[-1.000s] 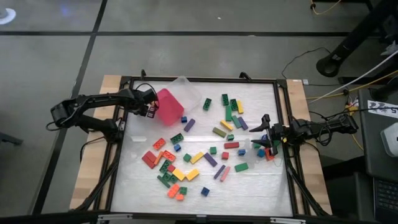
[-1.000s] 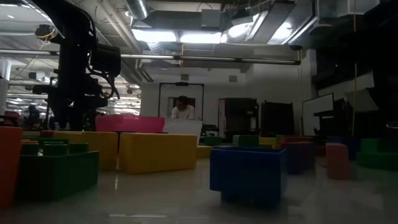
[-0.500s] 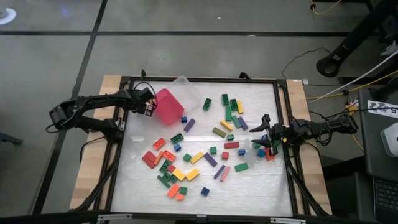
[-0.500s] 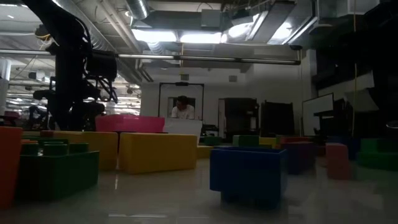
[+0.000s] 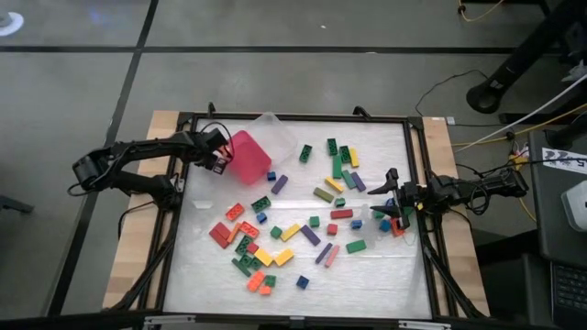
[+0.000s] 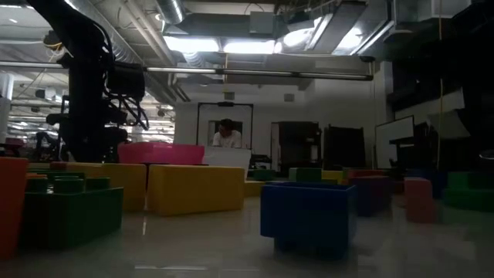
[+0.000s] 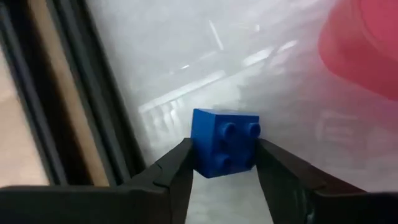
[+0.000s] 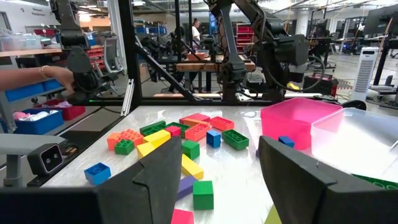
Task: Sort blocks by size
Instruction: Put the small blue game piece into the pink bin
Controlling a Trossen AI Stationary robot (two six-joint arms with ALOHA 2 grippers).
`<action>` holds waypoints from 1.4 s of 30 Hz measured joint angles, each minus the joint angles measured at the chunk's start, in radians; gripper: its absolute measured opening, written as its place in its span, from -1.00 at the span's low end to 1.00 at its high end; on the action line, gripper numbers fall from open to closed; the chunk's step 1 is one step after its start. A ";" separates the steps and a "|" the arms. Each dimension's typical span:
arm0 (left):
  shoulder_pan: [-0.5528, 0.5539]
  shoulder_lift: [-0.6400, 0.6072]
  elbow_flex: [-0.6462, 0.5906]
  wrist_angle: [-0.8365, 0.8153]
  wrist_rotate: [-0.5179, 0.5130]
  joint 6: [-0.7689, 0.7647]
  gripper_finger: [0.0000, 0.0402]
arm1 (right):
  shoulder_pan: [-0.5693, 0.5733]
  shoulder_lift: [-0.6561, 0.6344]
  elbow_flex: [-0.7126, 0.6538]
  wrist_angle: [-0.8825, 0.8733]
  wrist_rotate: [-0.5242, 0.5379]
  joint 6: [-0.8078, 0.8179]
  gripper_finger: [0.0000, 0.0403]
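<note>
Left gripper [image 7: 224,163] by the pink tray [image 5: 249,156] loosens on its blue block [image 7: 224,142], starting release; right gripper [image 5: 394,197] waits open.

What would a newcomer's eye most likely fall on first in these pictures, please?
Probably the blocks, a bright scatter of many colours across the middle of the white table. Next comes the pink tray toward the table's far left, with a clear tray behind it. Beside the pink tray, the left gripper has a small blue block between its fingers, while the right gripper waits open at the right edge.
</note>
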 joint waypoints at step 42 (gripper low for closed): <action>0.000 -0.252 -0.055 -0.044 0.077 -0.050 -0.40 | 0.000 0.001 0.000 -0.010 0.157 0.000 0.06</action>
